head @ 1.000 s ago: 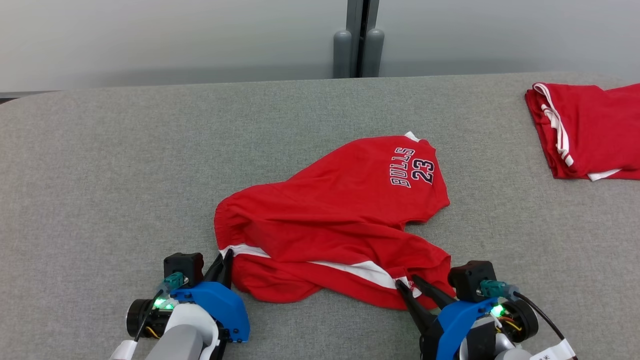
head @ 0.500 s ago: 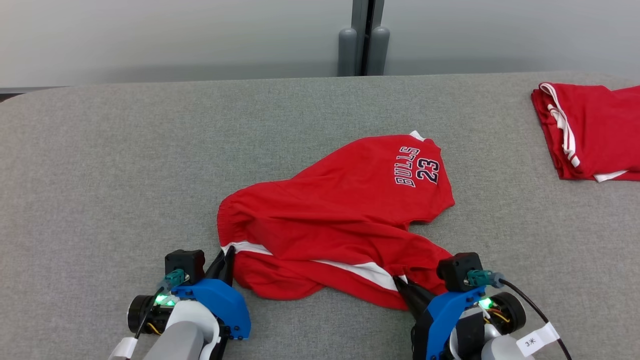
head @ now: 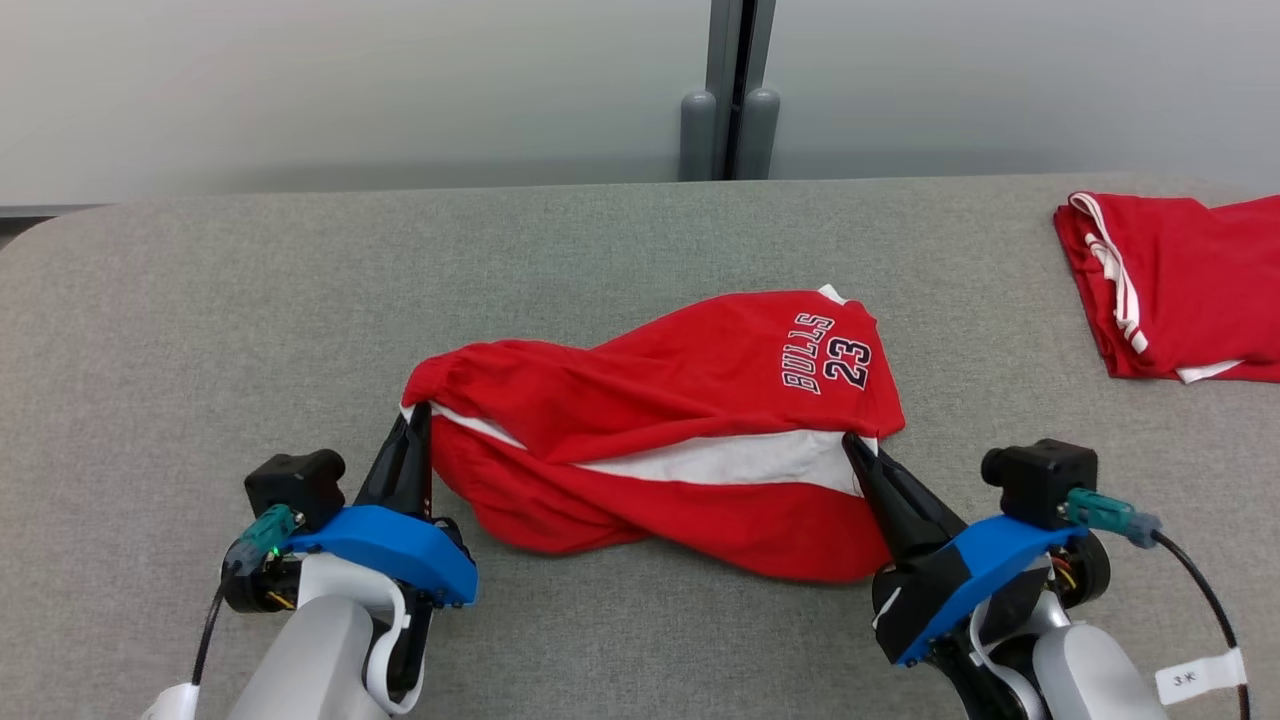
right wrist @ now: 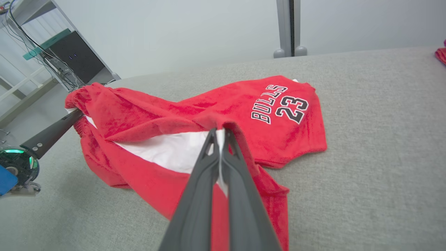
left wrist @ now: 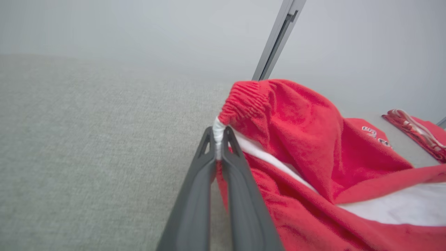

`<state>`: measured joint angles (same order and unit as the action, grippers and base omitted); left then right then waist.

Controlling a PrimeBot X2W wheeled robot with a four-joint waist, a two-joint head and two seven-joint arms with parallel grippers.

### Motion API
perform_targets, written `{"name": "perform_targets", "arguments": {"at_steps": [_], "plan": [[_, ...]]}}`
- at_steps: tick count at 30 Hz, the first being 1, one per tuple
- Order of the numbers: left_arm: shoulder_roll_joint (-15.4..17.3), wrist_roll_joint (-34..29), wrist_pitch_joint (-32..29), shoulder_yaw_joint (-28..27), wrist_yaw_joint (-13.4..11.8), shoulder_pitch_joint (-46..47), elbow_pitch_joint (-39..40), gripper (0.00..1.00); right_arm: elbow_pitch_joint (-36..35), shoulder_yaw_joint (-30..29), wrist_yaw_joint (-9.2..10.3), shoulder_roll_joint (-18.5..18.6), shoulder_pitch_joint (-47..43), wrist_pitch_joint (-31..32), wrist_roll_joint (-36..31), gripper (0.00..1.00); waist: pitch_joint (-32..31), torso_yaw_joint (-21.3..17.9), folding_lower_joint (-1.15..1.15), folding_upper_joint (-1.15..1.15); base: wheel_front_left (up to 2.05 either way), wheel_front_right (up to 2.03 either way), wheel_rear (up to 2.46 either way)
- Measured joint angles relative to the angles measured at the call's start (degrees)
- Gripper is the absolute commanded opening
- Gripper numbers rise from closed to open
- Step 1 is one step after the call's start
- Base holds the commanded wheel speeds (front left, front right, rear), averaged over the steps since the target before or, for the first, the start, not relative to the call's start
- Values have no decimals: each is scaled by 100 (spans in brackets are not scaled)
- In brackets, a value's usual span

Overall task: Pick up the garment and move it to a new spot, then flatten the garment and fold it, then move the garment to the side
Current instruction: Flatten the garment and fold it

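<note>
The jaws of the left gripper and right gripper are pinched onto the garment, at its nine and three o'clock ends, on the table; soft, light and limp, it is judged best held there.

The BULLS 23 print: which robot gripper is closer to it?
Right. The right gripper pinches the white trim close by the print; the left gripper grips the opposite end of the shorts.

1. The garment: soft, matt red cloth with a fuzzy nap; its white band looks smoother.
2. The table: grey woven cloth cover, rough and matt.
3. The fingers: dark, smooth, matt plastic.
4. The wrist covers: smooth blue plastic.
5. The wall: smooth, pale, matt.
</note>
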<state>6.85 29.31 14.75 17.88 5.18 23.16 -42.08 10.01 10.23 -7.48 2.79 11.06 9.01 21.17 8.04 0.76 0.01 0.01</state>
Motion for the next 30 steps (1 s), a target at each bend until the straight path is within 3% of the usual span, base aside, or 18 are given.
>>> {"name": "perform_targets", "arguments": {"at_steps": [7, 13, 18, 23, 30], "plan": [[7, 720, -60, -236, 153, -611, 1852, 0, -1114, -124, 0, -1, -430, 180, 1006, 0, -202, -55, -1, 0, 0, 0, 0], [248, 1384, -905, -155, 191, -1223, 3768, 0, -2434, -360, 0, 0, -739, 527, 1524, 0, -215, -156, -1, 0, 0, 0, 0], [350, 2108, -1647, -253, 156, -1290, 5027, 0, -3131, -835, 0, 151, -584, 910, 1480, 0, -38, -205, -1, 0, 0, 0, 0], [486, 2492, -2306, -454, -56, -385, 5186, 0, -2819, -1062, 0, 467, 561, 1155, 1362, 0, 361, -317, 0, 0, 0, 0, 0], [690, 2677, -2874, -762, -266, 1549, 4085, 0, -965, -779, 0, 542, 2858, 1007, 1786, 0, 1096, -551, 2, 1, 0, 0, 0]]}}
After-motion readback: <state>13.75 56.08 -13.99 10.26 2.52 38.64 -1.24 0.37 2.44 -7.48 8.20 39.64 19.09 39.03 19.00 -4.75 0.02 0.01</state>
